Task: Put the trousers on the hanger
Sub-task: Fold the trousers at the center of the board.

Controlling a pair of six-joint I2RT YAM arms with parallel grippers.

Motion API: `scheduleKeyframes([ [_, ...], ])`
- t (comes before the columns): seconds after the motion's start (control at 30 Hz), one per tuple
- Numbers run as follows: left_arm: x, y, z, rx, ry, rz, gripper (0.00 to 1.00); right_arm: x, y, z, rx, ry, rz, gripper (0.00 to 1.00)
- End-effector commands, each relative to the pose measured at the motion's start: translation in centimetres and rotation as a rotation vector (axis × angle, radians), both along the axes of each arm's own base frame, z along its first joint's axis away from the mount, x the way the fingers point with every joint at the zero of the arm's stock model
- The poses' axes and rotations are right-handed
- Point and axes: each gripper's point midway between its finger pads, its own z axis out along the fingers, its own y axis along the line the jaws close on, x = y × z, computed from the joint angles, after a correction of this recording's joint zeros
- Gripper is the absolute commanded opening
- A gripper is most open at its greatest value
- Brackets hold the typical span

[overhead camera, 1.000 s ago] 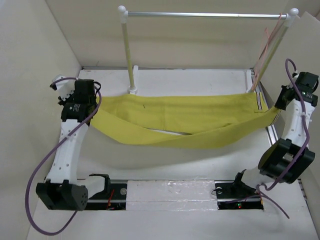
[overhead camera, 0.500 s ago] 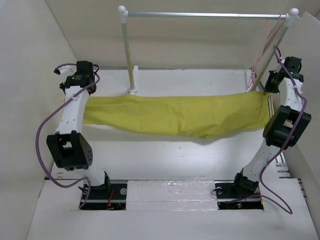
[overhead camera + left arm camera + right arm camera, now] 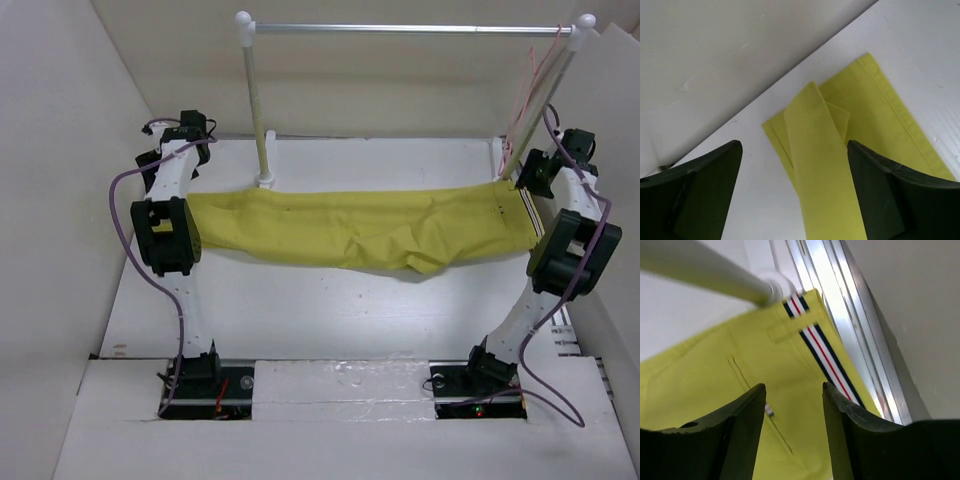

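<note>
I had the L gripper [image 3: 792,150] hanging wide open w/ nothing in it. Both fingers stood clear of the cloth, and the trousers [image 3: 360,228] lay directly below and btwn them. Under that hand was the leg end: the cuffs [image 3: 810,125] stacked one on the other, a bit skewed, flat on the white table [image 3: 330,310]. The R gripper [image 3: 792,387] was parted too, less wide by the look of it, and gripped nothing. Below it lay the waist end, w/ the waistband trim [image 3: 825,357] just beside the finger on the table-edge side. The foot of the stand's post [image 3: 705,270] sat just ahead of the fingertips.

So the garment ran as one long band from under one hand to under the other. It was mostly smooth, w/ some bunching nearer the R side. My read: it lay stretched lengthwise so it could be picked up by its ends for draping over a bar. Each hand hovered over an end, which I judged left it ready for a grab w/o a long reach.

The hanger [image 3: 533,82] appeared to hang from the end of the rail [image 3: 410,29], up and beyond the R gripper and well apart from the L one. Nothing was on it yet. In my judgement the task was approx. in its early half: cloth laid out, hanger untouched.
</note>
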Motion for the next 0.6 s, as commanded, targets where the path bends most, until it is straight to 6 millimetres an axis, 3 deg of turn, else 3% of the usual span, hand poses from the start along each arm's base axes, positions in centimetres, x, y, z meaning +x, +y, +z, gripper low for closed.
scheduleKeyframes([
  [0.0,-1.1,0.1,5.8,0.001,-0.137,0.013,0.84,-1.2,-0.8,4.2,0.005,-0.178,-0.028,0.55],
  [0.03,-1.3,-0.2,5.5,-0.018,-0.146,0.01,0.84,-1.9,-0.5,5.7,-0.013,-0.204,-0.02,0.55],
  [0.1,-1.9,-0.2,6.8,-0.042,-0.196,0.002,0.85,-3.5,-0.1,5.6,0.0,-0.195,-0.017,0.55],
  [0.13,-2.4,-0.3,5.7,-0.076,-0.194,-0.002,0.85,-4.5,-0.3,7.8,-0.035,-0.236,-0.033,0.54],
  [0.17,-2.7,-0.5,5.6,-0.089,-0.208,-0.001,0.85,-5.1,0.1,8.4,-0.045,-0.251,-0.031,0.51],
  [0.2,-3.5,-0.7,6.6,-0.098,-0.243,0.003,0.85,-5.7,0.6,9.0,-0.048,-0.271,-0.022,0.43],
  [0.23,-4.5,-1.2,4.6,-0.127,-0.211,0.009,0.84,-6.5,1.4,8.5,-0.034,-0.276,-0.013,0.35],
  [0.27,-5.1,-1.5,4.2,-0.147,-0.222,0.009,0.81,-7.1,2.9,10.8,-0.051,-0.34,0.009,0.26],
  [0.3,-6.0,-1.9,5.1,-0.164,-0.269,0.005,0.78,-6.6,5.1,11.8,-0.056,-0.391,0.062,0.07],
  [0.33,-7.0,-2.3,2.7,-0.212,-0.245,0.002,0.74,-7.3,6.8,10.6,-0.033,-0.376,0.07,0.0],
  [0.37,-8.4,-2.9,0.7,-0.325,-0.266,-0.006,0.63,-7.6,12.1,10.6,0.015,-0.394,0.189,0.0],
  [0.4,-8.9,-3.1,-0.2,-0.371,-0.269,0.0,0.6,-8.0,15.0,9.6,0.047,-0.36,0.253,0.0],
  [0.43,-9.3,-3.3,-1.3,-0.416,-0.255,0.002,0.59,-8.0,15.0,9.6,0.047,-0.359,0.253,0.0],
  [0.5,-10.0,-4.0,-3.3,-0.498,-0.241,0.012,0.62,-9.1,17.7,6.3,0.102,-0.291,0.329,0.0],
  [0.57,-10.5,-5.6,-5.5,-0.585,-0.218,-0.009,0.68,-11.2,18.2,3.4,0.121,-0.208,0.337,0.15],
])
